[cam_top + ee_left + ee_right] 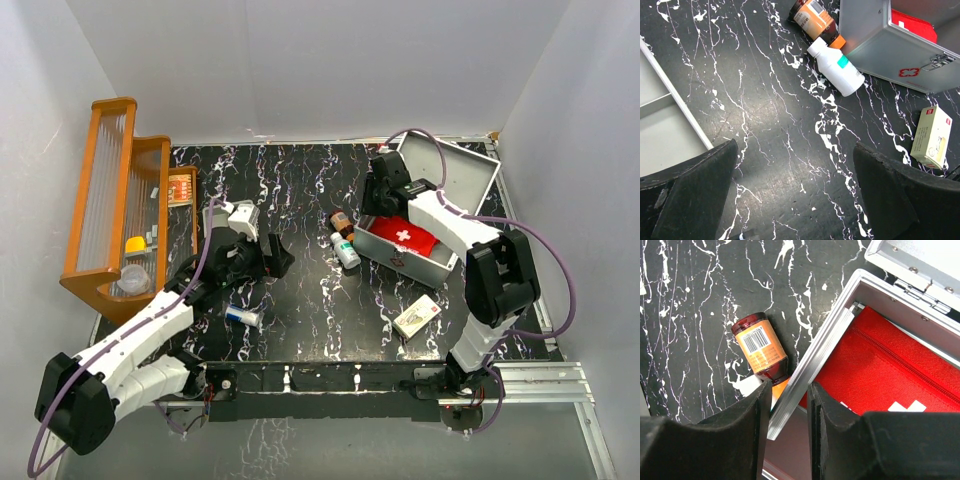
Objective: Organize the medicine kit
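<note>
The medicine kit (408, 264) stands open at the right rear of the surface (300, 200), long axis running diagonally from far-left to near-right, latch face turned near-left. The right gripper (789, 386) straddles its far-left end wall, jaws nearly together and apparently pinching the rim. The left gripper (795, 146) hovers well apart, jaws spread wide, empty.

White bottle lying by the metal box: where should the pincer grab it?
Come from straight above and pinch the white bottle across its round middle. It lies on its side, with one long side right up against the metal box. The brown bottle crowds its cap end, so stay off that end.
</note>
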You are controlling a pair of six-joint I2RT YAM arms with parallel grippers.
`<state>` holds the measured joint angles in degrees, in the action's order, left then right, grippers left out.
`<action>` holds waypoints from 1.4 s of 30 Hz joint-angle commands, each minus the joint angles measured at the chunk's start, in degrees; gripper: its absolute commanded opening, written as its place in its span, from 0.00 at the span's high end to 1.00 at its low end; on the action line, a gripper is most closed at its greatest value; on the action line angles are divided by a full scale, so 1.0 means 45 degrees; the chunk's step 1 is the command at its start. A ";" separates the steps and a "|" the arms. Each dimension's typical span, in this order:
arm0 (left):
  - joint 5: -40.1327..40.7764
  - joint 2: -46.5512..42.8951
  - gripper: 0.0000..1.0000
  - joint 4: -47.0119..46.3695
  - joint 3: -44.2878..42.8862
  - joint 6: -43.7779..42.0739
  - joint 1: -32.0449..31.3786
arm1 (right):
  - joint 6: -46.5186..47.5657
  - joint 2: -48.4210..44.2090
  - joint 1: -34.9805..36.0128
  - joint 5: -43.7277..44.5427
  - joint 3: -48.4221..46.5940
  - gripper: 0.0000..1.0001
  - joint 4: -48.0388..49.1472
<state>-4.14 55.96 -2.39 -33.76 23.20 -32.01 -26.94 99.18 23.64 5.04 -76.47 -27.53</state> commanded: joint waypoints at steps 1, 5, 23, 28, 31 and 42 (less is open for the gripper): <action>0.0270 0.0055 0.01 0.0114 -0.0602 0.0148 -0.0019 | 0.1510 0.0452 0.0056 -0.0807 -0.0848 0.73 0.1801; 0.0358 0.0149 0.01 0.0301 -0.0715 0.0098 -0.0032 | 0.1763 0.0557 0.0069 -0.0783 -0.1045 0.72 0.1597; 0.2759 0.0709 0.01 0.2617 -0.2189 0.0541 -0.0016 | 0.1691 -0.1389 0.2177 0.2760 -0.2981 0.43 -0.1467; 0.4146 0.0589 0.01 0.3988 -0.2662 0.1202 -0.0014 | 0.2423 0.0510 0.3103 0.3236 -0.4277 0.42 -0.1456; 0.4899 0.0306 0.01 0.4782 -0.2728 0.1885 -0.0005 | 0.2669 0.1919 0.3152 0.3199 -0.5143 0.38 -0.1531; 0.6056 -0.1145 0.01 0.5552 -0.2311 0.2852 0.0073 | 0.2452 0.5331 0.3009 0.4873 -0.7182 0.38 -0.3064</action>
<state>20.43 52.86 21.28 -44.10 34.46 -32.01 -16.38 123.31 37.76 21.74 -104.51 -40.32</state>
